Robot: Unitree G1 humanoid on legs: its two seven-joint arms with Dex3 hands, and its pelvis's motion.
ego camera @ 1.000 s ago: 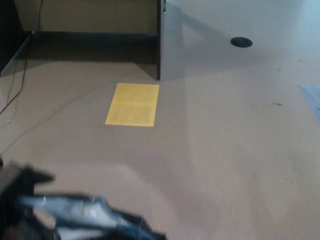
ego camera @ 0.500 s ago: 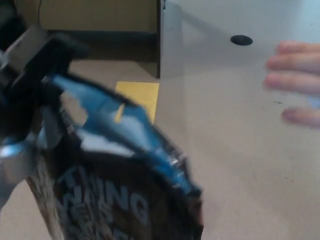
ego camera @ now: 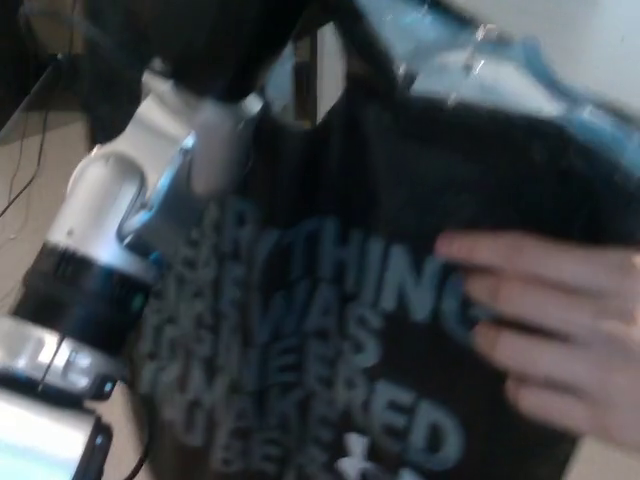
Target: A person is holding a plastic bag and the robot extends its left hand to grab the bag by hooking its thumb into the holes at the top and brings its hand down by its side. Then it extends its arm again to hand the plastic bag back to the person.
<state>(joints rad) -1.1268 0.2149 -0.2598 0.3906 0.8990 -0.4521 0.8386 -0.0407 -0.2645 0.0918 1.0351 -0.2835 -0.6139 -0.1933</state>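
Observation:
The plastic bag [ego camera: 330,330], black with pale blue lettering and a light blue top edge, fills most of the head view. It hangs from my left hand [ego camera: 215,45], a dark blurred shape at the top left, which is shut on the bag's upper part. My white and black left forearm [ego camera: 100,210] rises from the lower left. A person's hand [ego camera: 560,340] reaches in from the right, its fingers lying against the front of the bag. How my thumb sits in the bag's holes is hidden by blur.
A strip of tan floor [ego camera: 30,240] shows at the far left, with a thin dark cable [ego camera: 18,200] running across it. The bag hides most of the rest.
My left arm has swung up and forward, lifting the bag from the lower left until it covers most of the view. The person's hand has moved in from the right edge onto the bag.

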